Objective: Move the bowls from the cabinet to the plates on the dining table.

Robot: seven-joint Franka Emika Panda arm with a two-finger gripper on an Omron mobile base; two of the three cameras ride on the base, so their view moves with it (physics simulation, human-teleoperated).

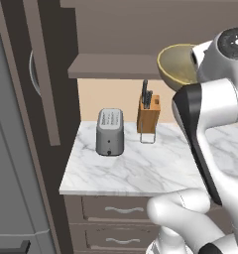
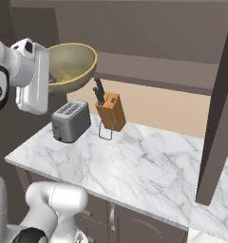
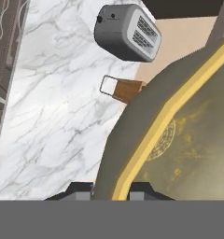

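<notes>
Olive-tan bowl [image 3: 179, 135] rim sits between the two dark fingertips [image 3: 79, 189] in the hand view: one tip outside the wall, the other inside it, jaws narrowed onto the yellow-edged rim. Gripper [image 3: 111, 190] thus has the bowl pinched by its edge.

In the right base view the bowl [image 2: 71, 64] hangs in the air, tilted with its hollow turned towards the hand, well above the counter. In the left base view the same bowl [image 1: 176, 64] shows at upper right, partly hidden by the white wrist, level with the underside of the wall cabinet [image 1: 116, 30].

Below the bowl: marble counter [image 2: 135, 161] over drawers with wavy silver pulls [image 1: 123, 210]. On it, a grey toaster [image 2: 71, 121] and, just beside it, a wooden knife block [image 2: 111, 111] with dark handles, set in a wire stand. Both stand near the beige back wall [image 2: 163, 107]. Tall dark panel [image 1: 44, 74] at the left of the counter.
</notes>
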